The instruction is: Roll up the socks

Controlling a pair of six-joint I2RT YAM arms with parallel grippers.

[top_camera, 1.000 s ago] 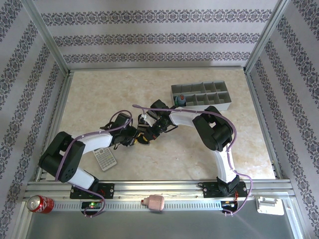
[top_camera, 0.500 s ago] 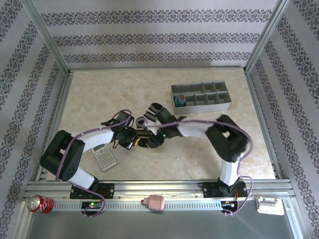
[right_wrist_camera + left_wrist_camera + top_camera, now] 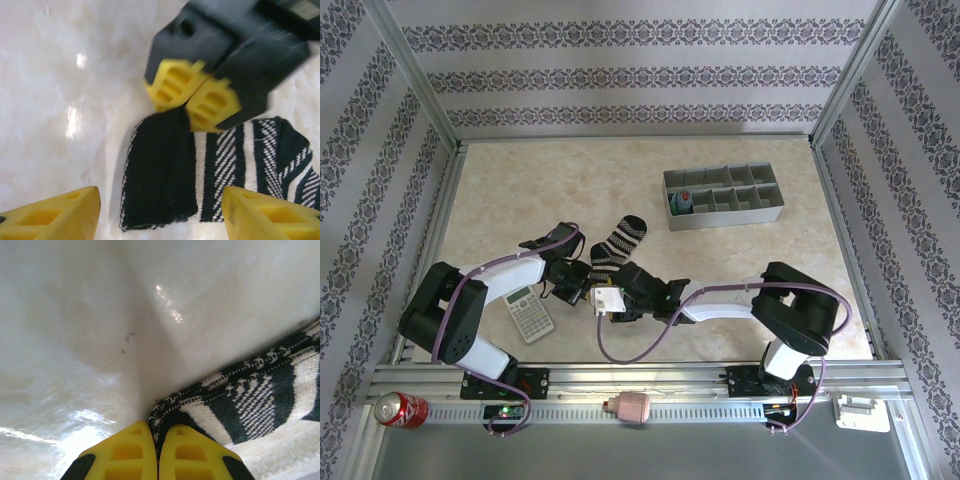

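My right arm (image 3: 720, 310) has shifted slightly toward the near side but still reaches in across the beige marbled table (image 3: 520, 190). That leaves the black-and-white striped fabric sock (image 3: 617, 243), which it covered a second ago, open to the overhead view. In the same moment my right gripper (image 3: 162, 220) let go: its yellow fingertips stand wide apart, straddling the sock's black end band and holding nothing. My left gripper (image 3: 157, 452) went the other way and is clamped on a corner of that band, with fabric pinched between the pads. I read this as a change of hold — the left anchors the end, the right is free for a fresh grip. Rolling of this sock has just begun; its near end is folded over onto its stripes.

Its long axis runs diagonally, from the pinched end nearest me out to the far right — the free end points toward the grey divided plastic tray (image 3: 740, 218). Whether that end is toe or cuff I cannot tell.
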